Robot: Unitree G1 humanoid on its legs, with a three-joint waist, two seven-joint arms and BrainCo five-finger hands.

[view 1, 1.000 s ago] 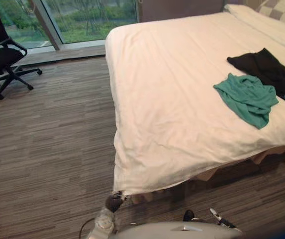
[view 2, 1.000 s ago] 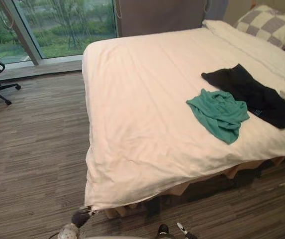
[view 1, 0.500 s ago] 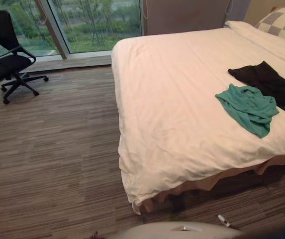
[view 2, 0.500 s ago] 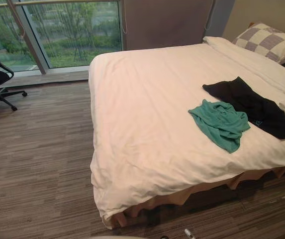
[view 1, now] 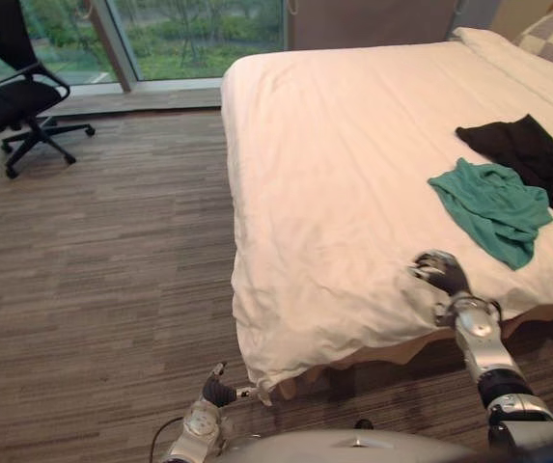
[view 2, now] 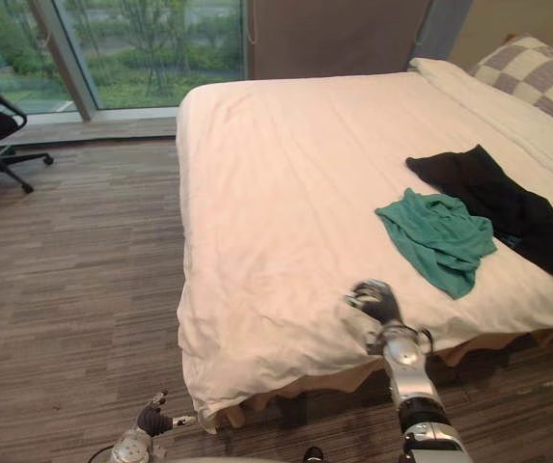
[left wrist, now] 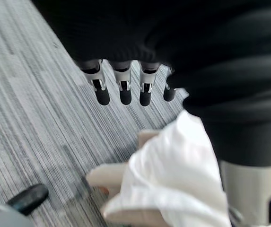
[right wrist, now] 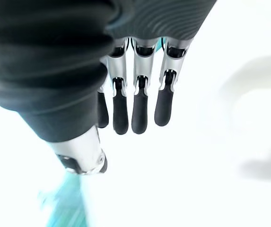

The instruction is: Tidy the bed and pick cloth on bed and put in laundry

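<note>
1. At the lower left, by the near corner of the bed (view 1: pixel 334 164), the left hand (view 1: pixel 220 390) hangs low over the floor. Its fingers (left wrist: pixel 121 92) are straight and hold nothing. The white duvet corner (left wrist: pixel 173 179) hangs just beside it.
2. Toward the middle, the right hand (view 1: pixel 440 272) is over the duvet, close to the near edge of the bed. Its fingers (right wrist: pixel 139 109) are straight and grip nothing.
3. To the right of that hand, and a little further onto the bed, lies the green cloth (view 1: pixel 493 204). It is crumpled, and its long axis slants, with the nearer end toward the near edge. It is near the right hand and well apart from the left one, so I judge that the right hand should take it, by reaching forward and to the right.
4. Furthest right, the black cloth (view 1: pixel 527 154) lies just beside the green one, on its far side. I cannot tell whether they touch. It would be a longer reach for the same hand.
</note>
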